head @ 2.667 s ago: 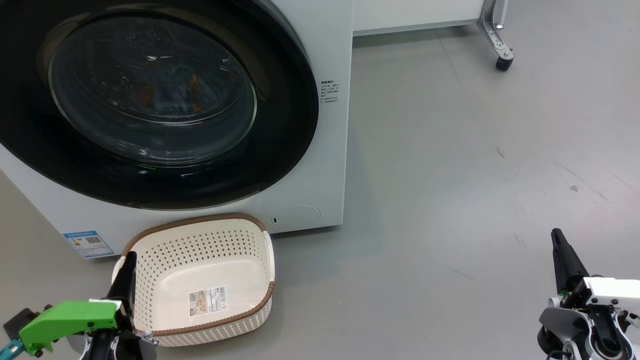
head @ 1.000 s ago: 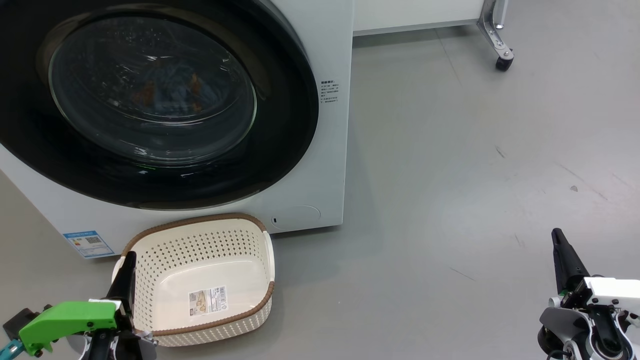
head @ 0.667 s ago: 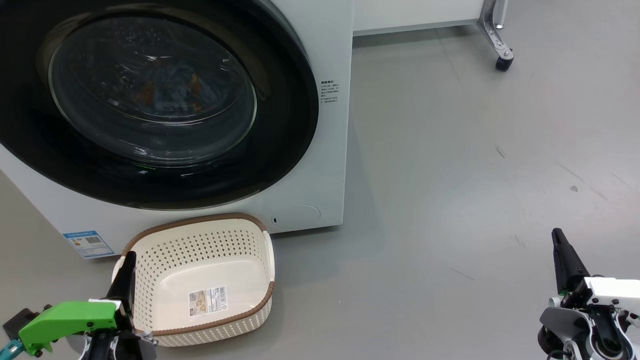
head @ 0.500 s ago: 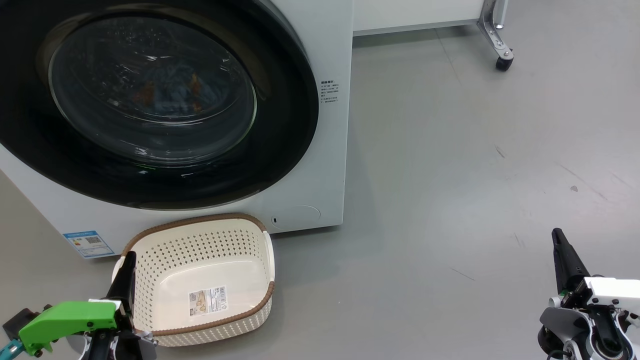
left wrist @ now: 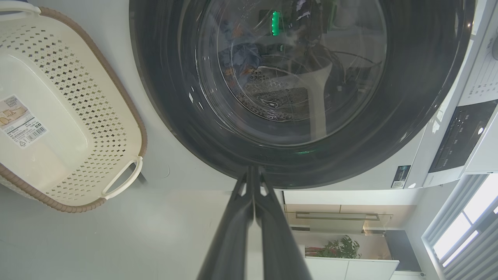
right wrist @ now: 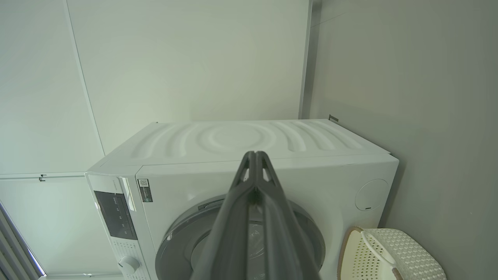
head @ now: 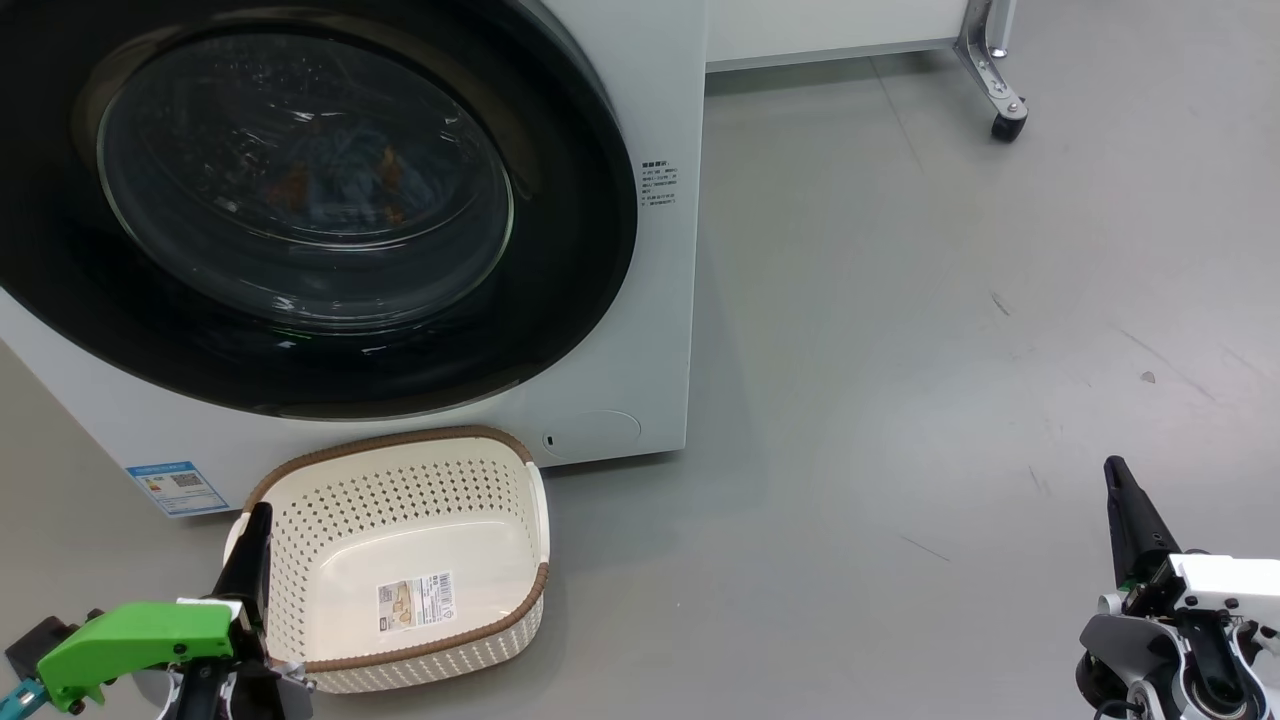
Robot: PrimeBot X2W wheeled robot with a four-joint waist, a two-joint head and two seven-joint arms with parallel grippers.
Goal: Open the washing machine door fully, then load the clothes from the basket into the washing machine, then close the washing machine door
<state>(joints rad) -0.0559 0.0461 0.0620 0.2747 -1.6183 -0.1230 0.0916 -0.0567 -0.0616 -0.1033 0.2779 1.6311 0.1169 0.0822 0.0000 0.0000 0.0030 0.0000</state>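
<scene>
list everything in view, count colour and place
washing machine: one, white, head view's upper left
washing machine door: one, black-rimmed glass, shut
clothes: one bundle, blue and orange-brown, behind the door
basket: one, cream, brown rim, on floor before machine
label: one, blue, low on machine front
caster: one, black, upper right
left gripper: one, dark, shut, by basket's left end
right gripper: one, dark, shut, lower right

washing machine (head: 655,320) — 1 | door (head: 570,250) — 1 | basket (head: 400,490) — 1 | blue label (head: 178,487) — 1 | caster wheel (head: 1008,126) — 1
</scene>
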